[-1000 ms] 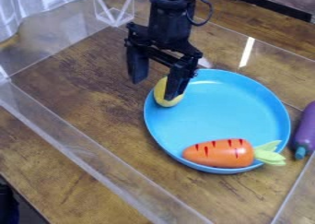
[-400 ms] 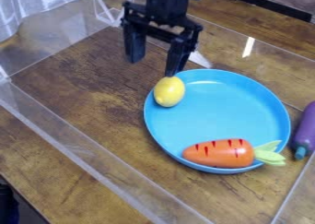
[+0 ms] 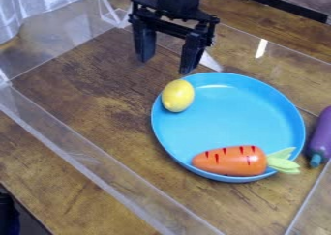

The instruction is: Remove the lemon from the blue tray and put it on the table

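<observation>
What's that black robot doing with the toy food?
The robot's pincer isn't holding anything right now. It hangs open just behind the yellow lemon, which sits inside the blue tray, near its edge. The orange carrot is in the tray too. The robot's job is to take the lemon out and put it on the table, but that hasn't happened yet.
</observation>
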